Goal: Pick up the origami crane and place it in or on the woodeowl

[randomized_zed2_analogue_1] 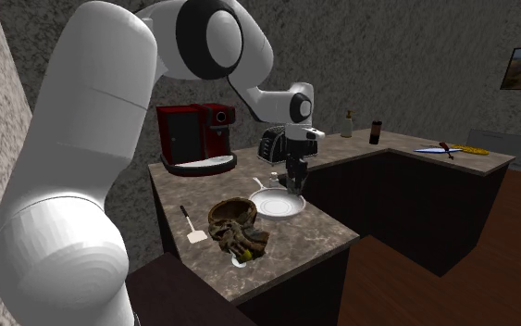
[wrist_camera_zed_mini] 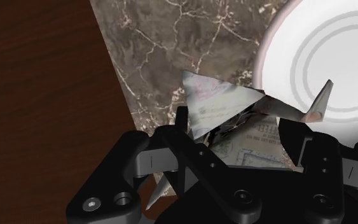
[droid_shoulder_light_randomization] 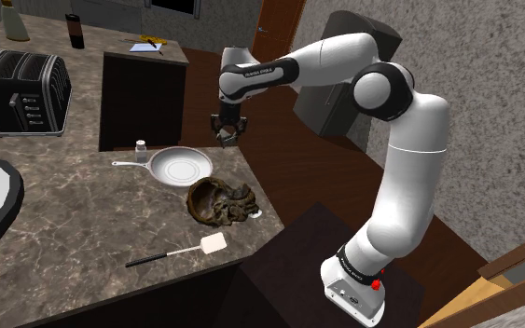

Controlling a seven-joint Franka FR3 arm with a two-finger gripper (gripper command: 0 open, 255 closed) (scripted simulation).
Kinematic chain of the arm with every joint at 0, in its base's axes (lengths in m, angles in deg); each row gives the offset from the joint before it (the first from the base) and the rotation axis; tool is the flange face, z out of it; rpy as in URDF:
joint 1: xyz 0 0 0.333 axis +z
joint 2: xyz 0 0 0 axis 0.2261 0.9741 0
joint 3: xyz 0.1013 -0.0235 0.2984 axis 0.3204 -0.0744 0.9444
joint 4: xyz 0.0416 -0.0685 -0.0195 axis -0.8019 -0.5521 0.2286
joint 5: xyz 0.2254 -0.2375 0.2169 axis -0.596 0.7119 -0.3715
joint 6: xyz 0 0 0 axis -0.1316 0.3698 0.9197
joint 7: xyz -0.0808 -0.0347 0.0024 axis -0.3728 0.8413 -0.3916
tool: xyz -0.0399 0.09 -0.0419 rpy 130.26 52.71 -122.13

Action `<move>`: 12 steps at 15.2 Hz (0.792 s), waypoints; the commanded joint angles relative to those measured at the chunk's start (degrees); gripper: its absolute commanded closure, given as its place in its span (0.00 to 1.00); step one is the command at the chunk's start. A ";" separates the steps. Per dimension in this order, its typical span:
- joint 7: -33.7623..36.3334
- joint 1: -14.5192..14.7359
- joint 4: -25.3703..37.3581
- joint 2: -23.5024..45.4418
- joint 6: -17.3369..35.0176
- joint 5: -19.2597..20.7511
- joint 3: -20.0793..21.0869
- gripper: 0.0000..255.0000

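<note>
Wrist view: the fingers point(wrist_camera_zed_mini: 182, 127) are closed on the origami crane point(wrist_camera_zed_mini: 225, 105) and hold it above the tabletop point(wrist_camera_zed_mini: 158, 51) edge, just beside the white pan point(wrist_camera_zed_mini: 323, 38). The brown bowl lies near the pan, apart from the crane.

Brown-grey marbled tabletop point(droid_shoulder_light_randomization: 83, 214), pale cookware, one printed paper bird.

The tabletop is mottled brown and grey with thin pale veins. The origami crane point(wrist_camera_zed_mini: 228, 108) is off-white paper printed with faint grey-green text and stamp-like marks. The gripper point(wrist_camera_zed_mini: 238, 137) is all black, and the arm point(droid_shoulder_light_randomization: 409, 168) is white with dark joints. The frying pan point(droid_shoulder_light_randomization: 178, 168) is white with grey rings. The wooden bowl point(droid_shoulder_light_randomization: 221, 200) is dark brown streaked with olive. The spatula point(droid_shoulder_light_randomization: 181, 252) has a white blade and a black handle. The toaster point(droid_shoulder_light_randomization: 22, 88) is black with silvery trim and the coffee machine point(randomized_zed2_analogue_1: 193, 134) is red and black. The floor point(wrist_camera_zed_mini: 37, 95) is dark red-brown wood grain. The wall point(droid_shoulder_light_randomization: 493, 112) is speckled grey.
</note>
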 commanded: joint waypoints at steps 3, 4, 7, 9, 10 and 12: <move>-0.28 -0.10 1.07 -1.46 -2.53 -0.22 0.08 1.00; -0.29 -0.11 1.16 -1.56 -2.71 -0.24 0.08 1.00; 1.64 0.84 -7.35 -7.20 0.10 -0.69 0.92 1.00; 2.94 1.52 -12.49 -10.74 1.67 -1.07 1.55 1.00; 3.61 1.87 -14.92 -12.45 2.38 -1.30 1.89 1.00; 4.95 2.62 -19.55 -15.79 3.66 -1.82 2.63 1.00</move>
